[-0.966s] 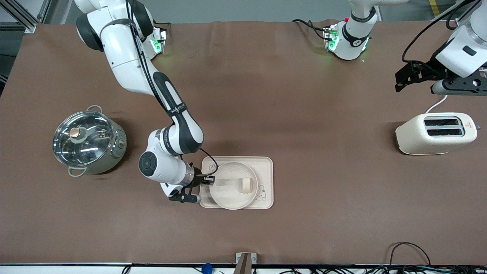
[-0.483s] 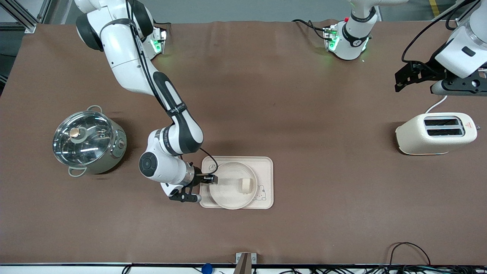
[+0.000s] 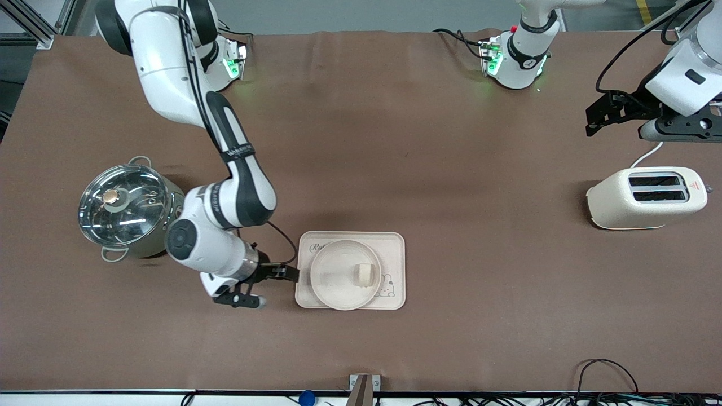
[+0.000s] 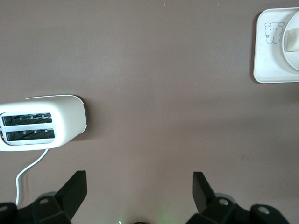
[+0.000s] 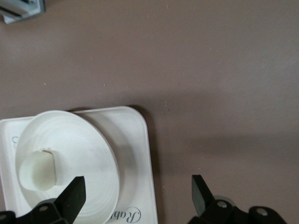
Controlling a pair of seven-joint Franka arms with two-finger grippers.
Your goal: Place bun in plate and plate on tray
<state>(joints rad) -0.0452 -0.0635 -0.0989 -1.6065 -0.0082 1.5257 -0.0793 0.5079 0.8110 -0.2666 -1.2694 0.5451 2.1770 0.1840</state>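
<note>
The pale bun [image 3: 365,274] lies in the round plate [image 3: 333,282], and the plate rests on the cream tray [image 3: 395,248] with the "Rabbit" script and rabbit drawing. My right gripper [image 3: 287,274] is open and empty, just off the tray's edge at the right arm's end. In the right wrist view the bun [image 5: 39,171], plate [image 5: 88,154] and tray [image 5: 140,140] show ahead of the open gripper [image 5: 138,189]. My left gripper [image 3: 599,115] is open and empty, held up by the toaster; its wrist view shows the open gripper [image 4: 140,186] and the tray's corner [image 4: 261,56].
A lidded steel pot [image 3: 127,206] stands close beside the right arm's wrist. A cream toaster [image 3: 646,197] with its cord stands at the left arm's end, also in the left wrist view [image 4: 42,123]. Cables lie along the table's near edge.
My right gripper has let go of the plate's rim and drawn back off the tray toward the pot. The plate, bun and tray stay put. The left arm has not moved.
</note>
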